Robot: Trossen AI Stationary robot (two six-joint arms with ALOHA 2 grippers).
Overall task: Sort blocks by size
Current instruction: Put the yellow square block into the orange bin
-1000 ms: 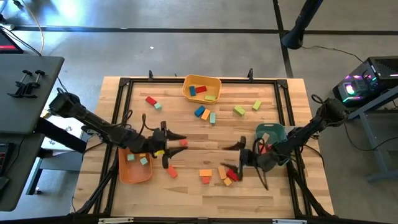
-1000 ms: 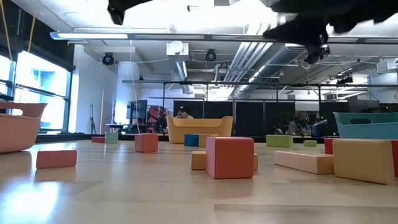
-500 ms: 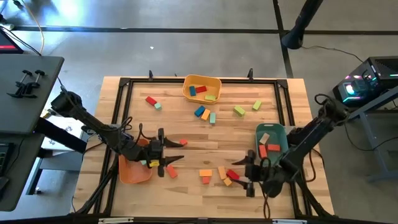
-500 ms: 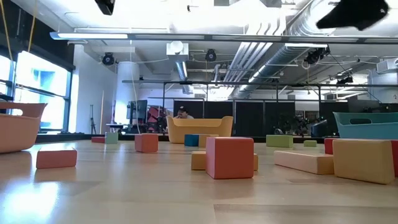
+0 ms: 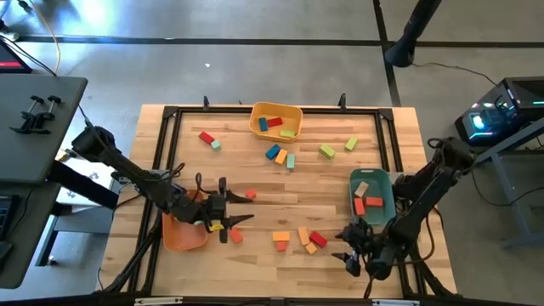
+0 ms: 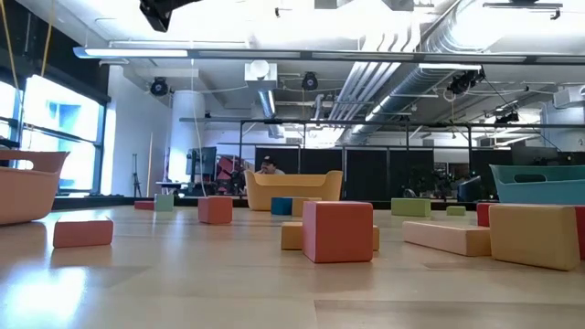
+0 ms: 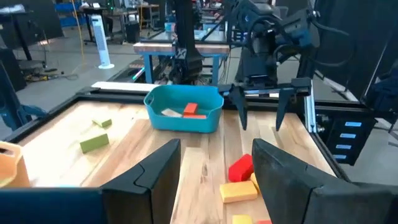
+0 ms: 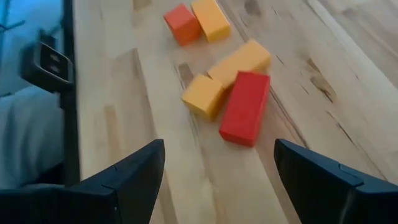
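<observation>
**A:** So, which step is this?

**B:** A reach, I'd judge. Neither hand carries anything. Start nearest the front edge of the tabletop (image 5: pixel 255 255): the right hand (image 5: pixel 350 252) hangs there with its fingers spread wide and nothing between them, just beside the cluster of blocks.

**A:** Which blocks?

**B:** Taking the red block (image 8: pixel 245 107) as the landmark: a small yellow cube (image 8: pixel 203 96) touches it on one side, a longer yellow piece (image 8: pixel 240 61) lies against its far end, and an orange block (image 8: pixel 182 23) and another yellow one (image 8: pixel 211 18) sit a little beyond. The red block lies ahead of the right hand, roughly centred between its fingers (though not yet within them).

**A:** So the next move?

**B:** Probably lowering over the red block and squaring the fingers to its long sides, without nudging the yellow cube that touches it.

**A:** And the other arm?

**B:** The left hand (image 5: pixel 229 212) is farther from the red block, across the tabletop, fingers parted and empty, beside the orange bin (image 5: pixel 183 234). A small red block (image 5: pixel 251 195) lies just past it.

**A:** Farther back?

**B:** The teal bin (image 5: pixel 371 194) behind the red block holds a few pieces; the yellow bin (image 5: pixel 275 120) is at the far edge, with loose blocks scattered near it.
</observation>
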